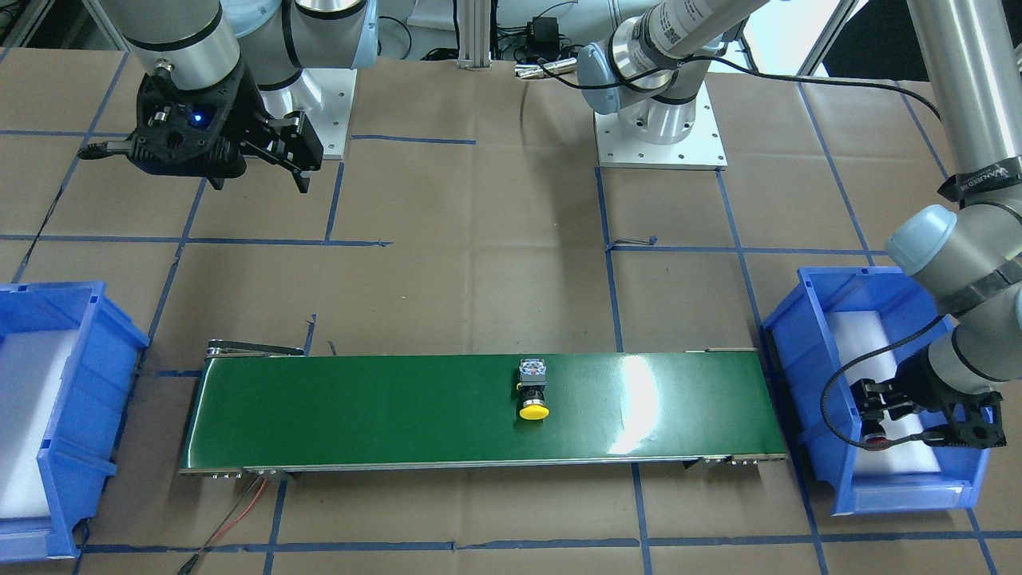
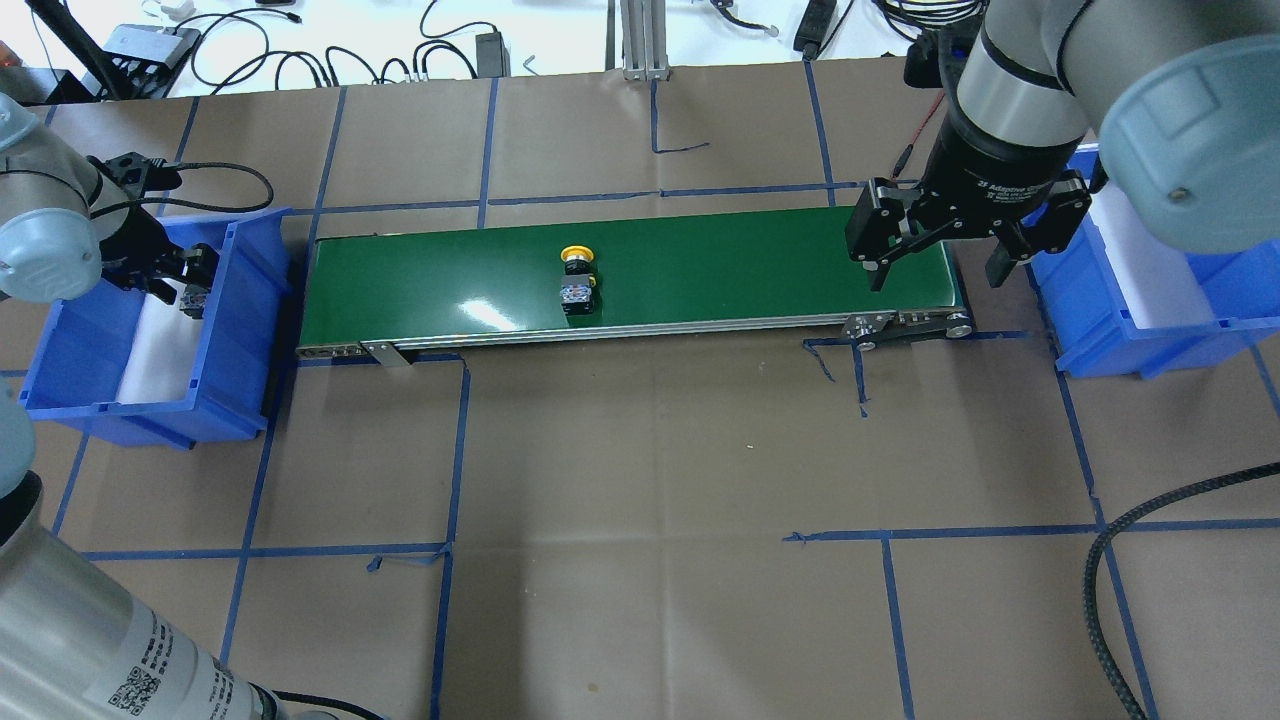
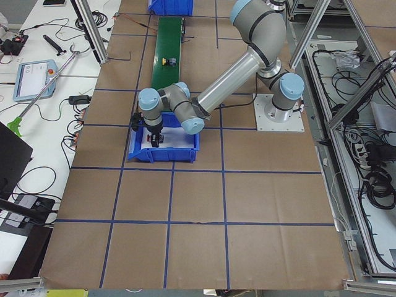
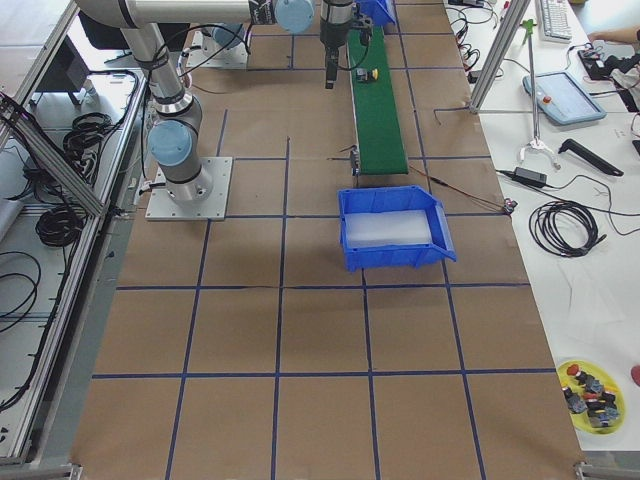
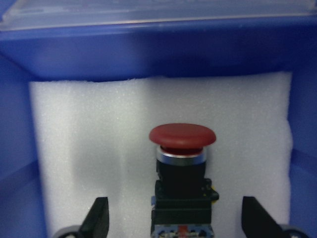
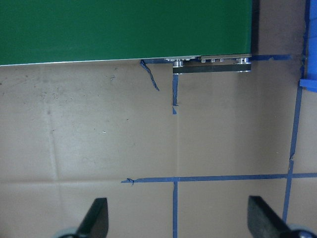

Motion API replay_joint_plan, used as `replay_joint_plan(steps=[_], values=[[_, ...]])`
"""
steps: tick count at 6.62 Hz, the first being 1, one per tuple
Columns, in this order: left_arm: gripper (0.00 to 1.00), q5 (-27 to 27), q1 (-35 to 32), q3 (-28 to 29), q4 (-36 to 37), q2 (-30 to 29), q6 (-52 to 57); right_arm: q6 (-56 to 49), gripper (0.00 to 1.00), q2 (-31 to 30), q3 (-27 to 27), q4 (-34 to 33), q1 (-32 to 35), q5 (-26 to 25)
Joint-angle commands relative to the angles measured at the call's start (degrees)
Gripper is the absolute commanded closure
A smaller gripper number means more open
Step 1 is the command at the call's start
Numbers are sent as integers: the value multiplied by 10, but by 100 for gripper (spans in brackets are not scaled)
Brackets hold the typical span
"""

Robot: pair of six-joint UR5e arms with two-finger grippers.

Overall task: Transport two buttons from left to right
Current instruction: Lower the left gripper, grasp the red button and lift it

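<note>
Left gripper (image 5: 174,200), wide apart, straddles red button (image 5: 182,163) in blue bin (image 5: 148,49); right gripper (image 2: 937,283), equally wide, hovers near conveyor (image 2: 750,270) end.

Two small push-buttons: a yellow-capped button (image 1: 533,393) and a red-capped button (image 5: 182,178). Two blue plastic bins lined with white foam: the left bin (image 2: 255,330) and the right bin (image 2: 1090,320). One long green conveyor belt (image 1: 383,407). Two silver robot arms, the left arm (image 3: 226,83) and the right arm (image 2: 1015,95), each with one black two-finger gripper: the left gripper (image 5: 174,215), the right gripper (image 2: 937,270).
</note>
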Motion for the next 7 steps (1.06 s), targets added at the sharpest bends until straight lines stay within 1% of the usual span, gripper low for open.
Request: replay_joint_plan(steps=[1,2,3,4,5,7], values=[[92,-1,0,4,-1,0,-3,4,0,1,-1,-6,-1,9],[100,-17,0,15,-6,3,-8,4,0,1,0,-3,-1,8],[100,-20,-1,18,-10,24,-6,3,0,2,0,-4,0,5],[100,-22,1,24,-31,43,-4,4,0,2,0,-4,0,3],[100,-22,0,27,-70,74,-4,4,0,3,0,-6,0,6],[100,-14,0,32,-185,159,-5,4,0,4,0,-16,0,4]])
